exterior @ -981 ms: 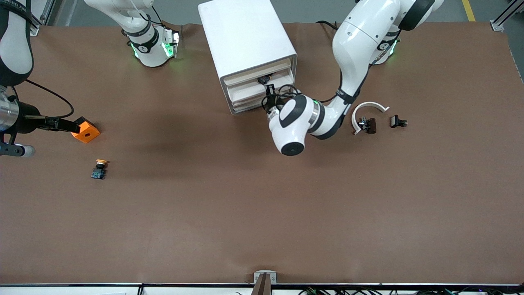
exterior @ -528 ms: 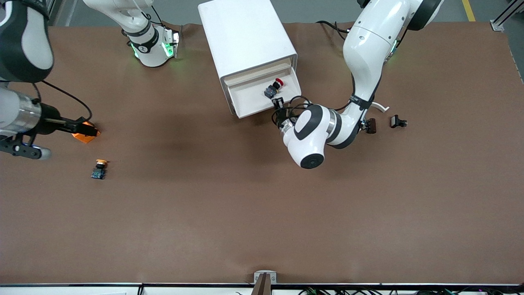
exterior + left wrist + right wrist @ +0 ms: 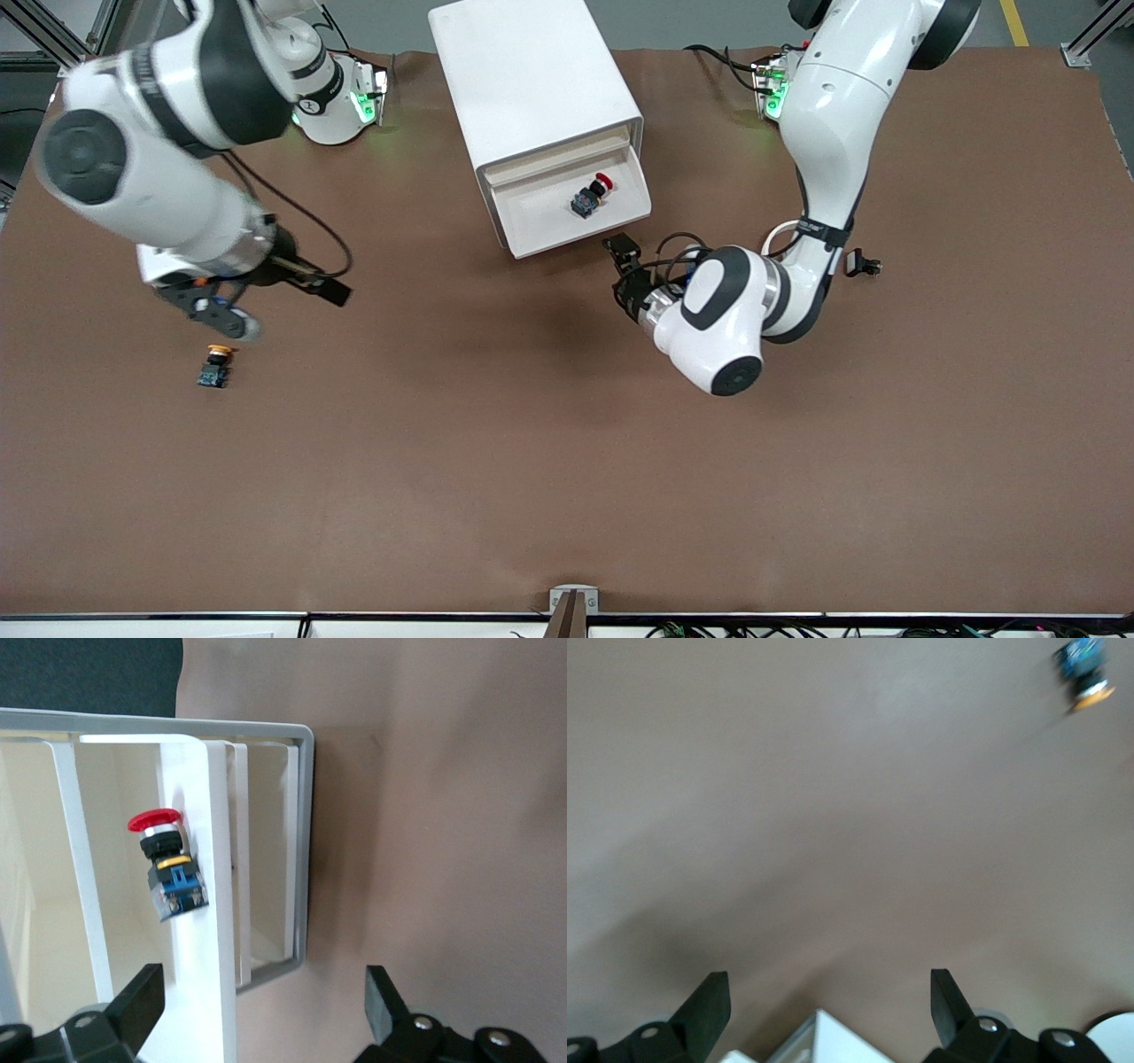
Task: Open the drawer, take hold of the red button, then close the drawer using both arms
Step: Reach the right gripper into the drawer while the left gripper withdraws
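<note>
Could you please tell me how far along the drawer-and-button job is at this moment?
Done: the white cabinet's drawer is pulled out, the red-capped push button lying in it. In hand: the open left gripper sits just off the drawer's front; the open right gripper is over bare table. Left: grabbing the button, closing the drawer.

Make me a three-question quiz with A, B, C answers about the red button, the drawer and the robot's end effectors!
1. Where is the red-capped button?
A. In the open drawer
B. On top of the cabinet
C. In an end effector

2. What colour is the cap of the other button on the table?
A. Green
B. Yellow-orange
C. White

3. How does the left end effector stand?
A. Shut on the button
B. Shut on the drawer
C. Open, holding nothing

Answers: 1 A, it lies on the drawer's floor. 2 B, its cap shows yellow-orange. 3 C, its fingers are spread apart in front of the drawer.
</note>
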`<state>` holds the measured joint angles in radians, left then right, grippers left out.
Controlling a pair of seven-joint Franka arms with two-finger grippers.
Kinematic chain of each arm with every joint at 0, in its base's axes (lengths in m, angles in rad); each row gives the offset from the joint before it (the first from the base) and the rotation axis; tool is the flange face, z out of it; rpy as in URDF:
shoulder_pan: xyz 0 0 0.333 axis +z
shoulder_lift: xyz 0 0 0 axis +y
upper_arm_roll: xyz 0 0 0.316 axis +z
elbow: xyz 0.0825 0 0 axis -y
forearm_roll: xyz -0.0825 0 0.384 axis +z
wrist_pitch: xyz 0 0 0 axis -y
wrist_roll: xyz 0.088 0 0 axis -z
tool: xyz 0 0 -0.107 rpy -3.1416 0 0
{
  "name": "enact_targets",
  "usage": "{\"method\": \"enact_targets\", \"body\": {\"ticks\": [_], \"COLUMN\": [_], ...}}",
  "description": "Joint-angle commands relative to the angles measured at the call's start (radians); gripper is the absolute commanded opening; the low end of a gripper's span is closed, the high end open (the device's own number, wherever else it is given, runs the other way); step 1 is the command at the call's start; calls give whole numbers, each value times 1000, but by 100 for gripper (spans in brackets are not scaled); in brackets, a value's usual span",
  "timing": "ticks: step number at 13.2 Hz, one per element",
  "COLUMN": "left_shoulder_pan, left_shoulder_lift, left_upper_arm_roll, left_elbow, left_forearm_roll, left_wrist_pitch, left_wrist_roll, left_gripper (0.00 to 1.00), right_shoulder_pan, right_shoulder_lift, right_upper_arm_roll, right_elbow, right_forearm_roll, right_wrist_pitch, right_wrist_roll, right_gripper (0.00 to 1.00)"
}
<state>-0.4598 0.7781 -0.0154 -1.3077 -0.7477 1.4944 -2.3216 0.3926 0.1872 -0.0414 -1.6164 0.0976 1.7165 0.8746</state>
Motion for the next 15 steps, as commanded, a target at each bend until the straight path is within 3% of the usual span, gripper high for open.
{"method": "enact_targets", "body": {"ticks": [1, 4, 7, 10, 15], "left_shoulder_pan": [67, 176, 256, 254, 250], "left_shoulder_lift": [-28, -36, -57, -109, -244], "left_upper_arm_roll": [2, 2, 28, 92, 92], "left_elbow": [37, 91, 114, 114, 110], "left_forearm_roll": [8, 30, 114, 122, 295], "left_wrist_pitch": [-5, -3, 32, 33, 23], "left_wrist_roll": [-1, 82, 273, 439, 612], "left_gripper": [100, 100, 100, 100, 100], "right_shoulder_pan": [104, 208, 337, 455, 546], "right_shoulder_lift": [32, 54, 96, 170, 268], "right_upper_arm_roll": [-12, -12, -12, -12, -12], "right_elbow": [15, 3, 4, 22, 96], "right_forearm_roll": [10, 13, 14, 13, 14], "right_wrist_pitch": [43, 104, 162, 183, 175], "right_wrist_roll": [160, 227, 417, 535, 613], "right_gripper": [100, 100, 100, 100, 100]}}
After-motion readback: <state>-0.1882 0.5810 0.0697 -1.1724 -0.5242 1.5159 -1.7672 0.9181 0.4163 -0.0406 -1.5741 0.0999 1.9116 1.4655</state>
